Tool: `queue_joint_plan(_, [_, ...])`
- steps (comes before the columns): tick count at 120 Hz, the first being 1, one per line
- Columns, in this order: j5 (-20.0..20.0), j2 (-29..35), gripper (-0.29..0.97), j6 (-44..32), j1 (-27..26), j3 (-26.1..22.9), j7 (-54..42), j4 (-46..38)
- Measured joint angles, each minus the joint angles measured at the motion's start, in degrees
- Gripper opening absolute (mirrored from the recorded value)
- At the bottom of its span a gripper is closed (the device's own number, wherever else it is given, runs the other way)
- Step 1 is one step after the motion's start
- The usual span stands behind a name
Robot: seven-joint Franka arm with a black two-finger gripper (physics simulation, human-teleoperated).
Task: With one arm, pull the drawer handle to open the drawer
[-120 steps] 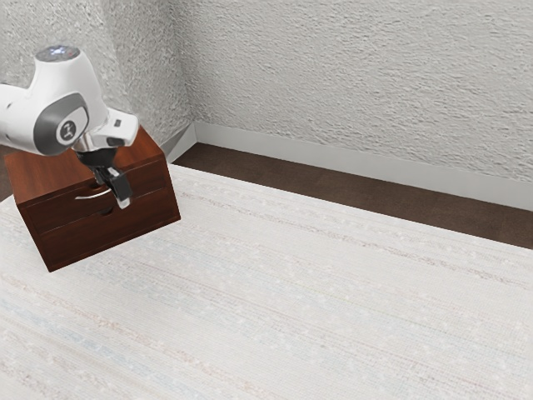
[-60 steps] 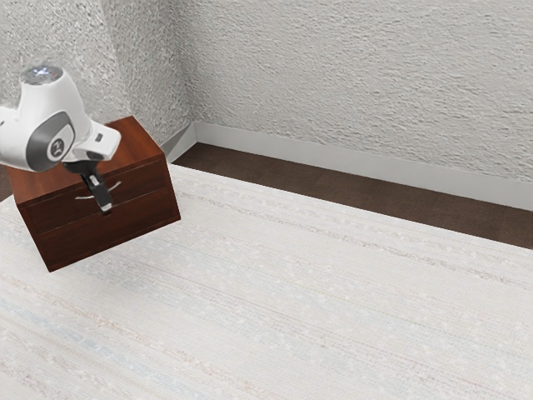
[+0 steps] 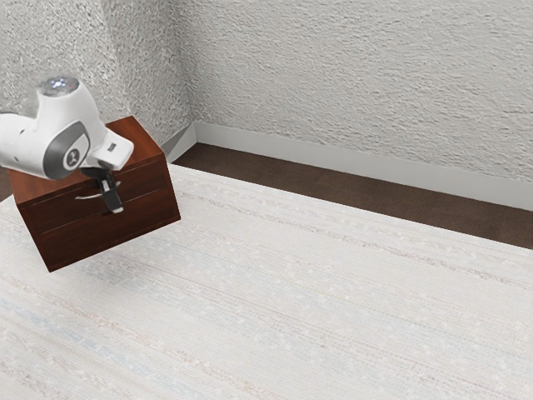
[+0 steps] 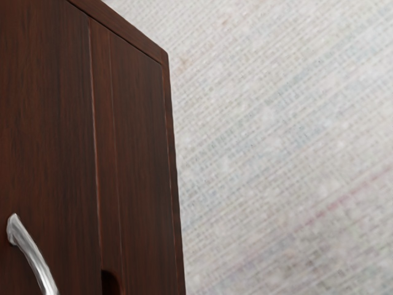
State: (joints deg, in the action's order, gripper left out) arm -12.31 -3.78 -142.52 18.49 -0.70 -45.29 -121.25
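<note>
- One gripper (image 3: 114, 202), mine, black, hangs from my one white arm (image 3: 42, 146) against the front of the cabinet. I cannot tell whether it is spread or closed.
- One handle (image 3: 86, 197), a curved silver bar, lies just beside my gripper on the exterior view's left. From my wrist it shows close by (image 4: 27, 258), with one small dark notch (image 4: 109, 283) next to it in the wood.
- One drawer (image 3: 146, 177), the upper band of the cabinet's front, carries that handle. Its face looks level with the wood below it.
- One cabinet (image 3: 125, 221) of dark reddish wood stands on the table (image 3: 291, 292), near the far corner at the exterior view's left.
- One pale woven table top, reaching from that corner to the near edge.
- Beyond the table's far edge, one strip of dark floor (image 3: 333, 187), then rough grey wall (image 3: 375, 75).
- Since half a second ago my hand has shifted toward the exterior view's right: my gripper then crossed the handle's middle and now sits by its end. Cabinet and drawer face lie as before.
</note>
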Motion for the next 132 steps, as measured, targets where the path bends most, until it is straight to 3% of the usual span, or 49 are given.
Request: queue_joint_plan(132, [0.6, -4.3, 0.67, -0.8, 3.5, -0.1, -4.2, 1.2])
